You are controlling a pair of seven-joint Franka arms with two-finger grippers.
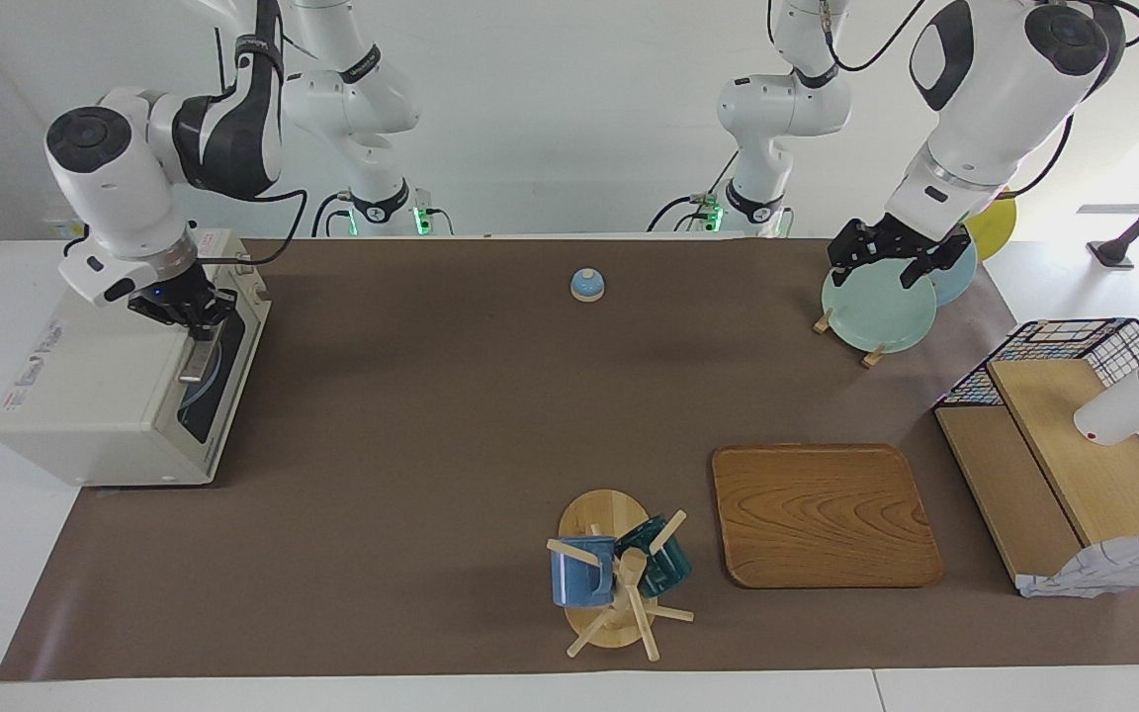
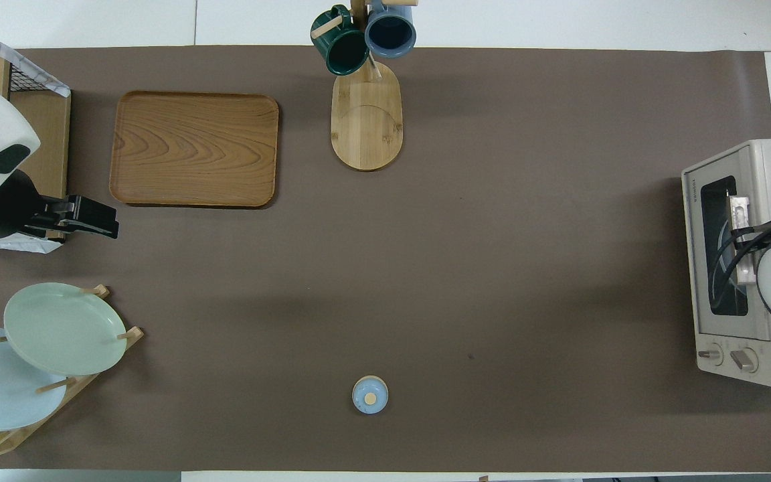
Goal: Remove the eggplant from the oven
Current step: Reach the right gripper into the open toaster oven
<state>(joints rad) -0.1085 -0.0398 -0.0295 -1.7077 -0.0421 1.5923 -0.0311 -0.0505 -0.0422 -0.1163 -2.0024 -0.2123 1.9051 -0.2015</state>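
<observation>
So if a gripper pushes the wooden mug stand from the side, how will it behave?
The mug stand would probably tip rather than slide: two mugs, the blue mug and the green mug, hang high on its pegs. Its flat oval base should help somewhat. The mugs look hard-glazed and may swing or slip off.

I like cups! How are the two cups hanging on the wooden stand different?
The blue mug is light blue; the green mug is dark green. The blue mug hangs toward the right arm's end of the table, the green mug toward the left arm's end. Both hang tilted on the wooden mug stand, side by side.
</observation>
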